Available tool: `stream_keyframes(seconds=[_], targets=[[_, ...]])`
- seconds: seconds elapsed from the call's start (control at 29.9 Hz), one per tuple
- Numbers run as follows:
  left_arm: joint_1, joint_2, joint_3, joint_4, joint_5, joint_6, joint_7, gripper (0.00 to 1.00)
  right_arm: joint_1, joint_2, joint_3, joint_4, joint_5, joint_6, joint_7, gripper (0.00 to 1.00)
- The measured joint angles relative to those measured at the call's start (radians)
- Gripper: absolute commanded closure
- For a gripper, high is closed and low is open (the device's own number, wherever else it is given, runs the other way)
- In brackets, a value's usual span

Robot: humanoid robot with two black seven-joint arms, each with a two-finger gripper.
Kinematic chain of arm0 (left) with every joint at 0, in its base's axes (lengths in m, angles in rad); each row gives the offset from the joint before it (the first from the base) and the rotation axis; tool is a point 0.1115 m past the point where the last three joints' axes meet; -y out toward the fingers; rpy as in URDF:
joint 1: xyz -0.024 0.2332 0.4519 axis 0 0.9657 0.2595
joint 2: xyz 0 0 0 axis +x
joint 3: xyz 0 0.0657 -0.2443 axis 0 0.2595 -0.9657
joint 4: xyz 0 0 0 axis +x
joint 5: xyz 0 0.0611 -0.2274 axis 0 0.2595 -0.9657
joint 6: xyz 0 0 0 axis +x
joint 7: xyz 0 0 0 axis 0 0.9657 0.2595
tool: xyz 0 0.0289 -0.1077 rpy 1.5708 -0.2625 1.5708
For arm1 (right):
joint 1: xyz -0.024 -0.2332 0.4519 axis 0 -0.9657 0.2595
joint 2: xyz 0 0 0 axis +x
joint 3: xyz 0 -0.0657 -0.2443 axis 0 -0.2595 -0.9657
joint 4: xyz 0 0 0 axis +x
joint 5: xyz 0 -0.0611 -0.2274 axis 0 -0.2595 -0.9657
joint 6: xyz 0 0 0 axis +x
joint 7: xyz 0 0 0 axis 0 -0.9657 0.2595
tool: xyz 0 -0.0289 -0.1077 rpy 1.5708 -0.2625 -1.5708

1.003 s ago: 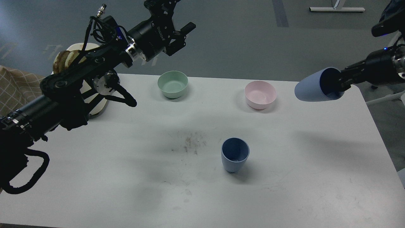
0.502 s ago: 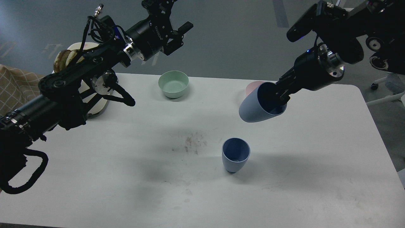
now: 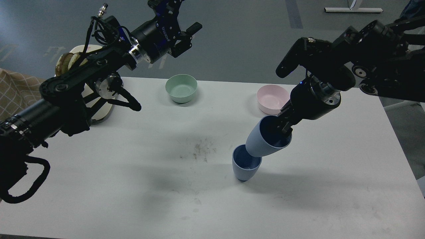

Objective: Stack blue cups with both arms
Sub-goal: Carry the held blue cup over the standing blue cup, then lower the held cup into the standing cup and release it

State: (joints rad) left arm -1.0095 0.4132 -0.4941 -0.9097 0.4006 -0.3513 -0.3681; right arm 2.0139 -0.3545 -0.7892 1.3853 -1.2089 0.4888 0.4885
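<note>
One blue cup (image 3: 244, 166) stands upright on the white table (image 3: 132, 172), right of the middle. My right gripper (image 3: 281, 128) is shut on the rim of the second blue cup (image 3: 262, 142), one finger inside it. That cup is tilted, its narrow base pointing down-left at the standing cup's mouth and overlapping its rim; I cannot tell whether they touch. My left gripper (image 3: 187, 35) is open and empty, held high near the table's far edge.
A mint-green bowl (image 3: 181, 88) and a pink bowl (image 3: 270, 99) stand near the far edge. A brown stain (image 3: 199, 149) marks the table's middle. A round, pale object sits on the table's far left.
My right arm has carried the held blue cup down and to the left, from in front of the pink bowl to just over the standing cup. The left arm has hardly moved.
</note>
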Motion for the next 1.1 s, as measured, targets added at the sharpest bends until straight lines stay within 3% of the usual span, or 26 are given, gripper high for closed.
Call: stream_keyframes(seconds=[0.6,0.87,1.1], targets=[[0.0,0.005,-0.003,-0.001,0.0,-0.005,-0.001,0.02,-0.055,0.095,-0.003,-0.063,0.026,0.0,0.0,0.97],[0.001,0.016,-0.003,-0.001,0.0,-0.004,-0.001,0.02,-0.072,0.098,-0.003,-0.077,0.026,0.0,0.0,0.87],[0.001,0.018,-0.003,-0.001,0.0,-0.003,-0.001,0.02,-0.084,0.108,-0.002,-0.083,0.026,0.0,0.0,0.85]])
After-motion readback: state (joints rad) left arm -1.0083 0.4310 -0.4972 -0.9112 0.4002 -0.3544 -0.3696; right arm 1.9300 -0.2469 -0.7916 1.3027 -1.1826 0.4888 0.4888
